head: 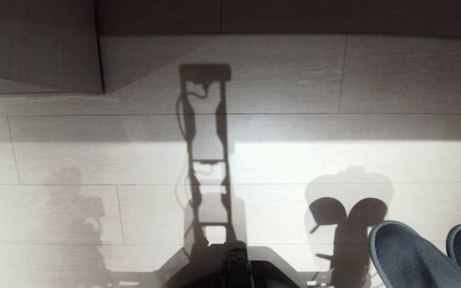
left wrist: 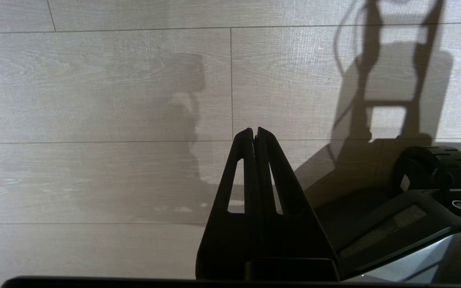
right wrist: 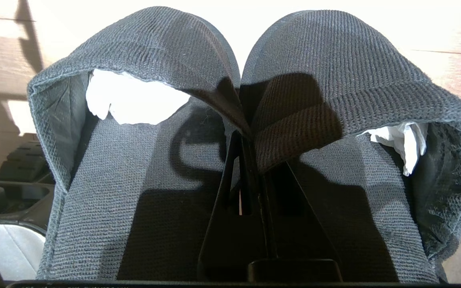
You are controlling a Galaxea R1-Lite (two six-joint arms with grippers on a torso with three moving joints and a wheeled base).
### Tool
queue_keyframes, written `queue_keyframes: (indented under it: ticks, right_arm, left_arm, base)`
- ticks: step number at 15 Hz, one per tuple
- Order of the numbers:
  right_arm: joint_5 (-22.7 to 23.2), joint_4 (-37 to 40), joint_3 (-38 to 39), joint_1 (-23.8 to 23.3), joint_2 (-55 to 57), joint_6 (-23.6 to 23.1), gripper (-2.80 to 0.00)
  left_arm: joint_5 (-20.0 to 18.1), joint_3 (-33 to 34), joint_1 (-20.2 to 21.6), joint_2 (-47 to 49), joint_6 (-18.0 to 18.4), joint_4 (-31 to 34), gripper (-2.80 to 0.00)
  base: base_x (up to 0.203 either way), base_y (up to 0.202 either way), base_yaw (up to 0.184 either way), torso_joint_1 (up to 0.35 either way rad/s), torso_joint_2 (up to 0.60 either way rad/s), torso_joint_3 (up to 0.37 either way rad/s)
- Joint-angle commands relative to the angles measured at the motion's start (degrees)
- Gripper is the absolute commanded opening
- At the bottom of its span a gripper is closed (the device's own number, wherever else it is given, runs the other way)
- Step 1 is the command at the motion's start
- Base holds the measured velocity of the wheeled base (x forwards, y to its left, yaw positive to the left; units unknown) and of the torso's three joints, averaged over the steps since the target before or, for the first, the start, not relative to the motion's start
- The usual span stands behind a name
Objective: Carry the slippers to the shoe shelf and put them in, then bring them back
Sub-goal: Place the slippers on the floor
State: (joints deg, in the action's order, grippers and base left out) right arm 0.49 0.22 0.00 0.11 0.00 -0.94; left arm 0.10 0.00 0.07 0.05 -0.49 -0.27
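Pale wood-grain plank floor (head: 278, 160) filled most of the head view, crossed by the robot's long shadow at centre. A darker wood panel (head: 34, 44) occupied the upper left of the frame. Robot base (head: 234, 268) sat at the bottom centre. The slippers (head: 410, 256) appeared at the lower right, toes pointing up-frame, side by side; white paper stuffing (right wrist: 130, 100) showed inside both. Right gripper (right wrist: 250, 138) was clamped on the slippers' touching inner edges, holding the pair. Left gripper (left wrist: 254, 132) hung over bare floor, fingers pressed together, empty
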Motion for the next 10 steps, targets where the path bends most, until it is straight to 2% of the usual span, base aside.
queue_keyframes:
  ticks: [1,10]
  right_arm:
    - [0.04,0.04,0.0,0.07,0.0,-0.03,-2.8]
    - [0.04,0.04,0.0,0.04,0.0,-0.03,-2.8]
  left_arm:
    - [-0.01,0.0,0.01,-0.05,-0.04,0.0,-2.8]
    - [-0.01,0.0,0.01,0.04,-0.04,0.0,-2.8]
  base:
    - [0.0,0.0,0.0,0.004,0.0,-0.048]
    - [0.0,0.0,0.0,0.0,0.0,-0.003]
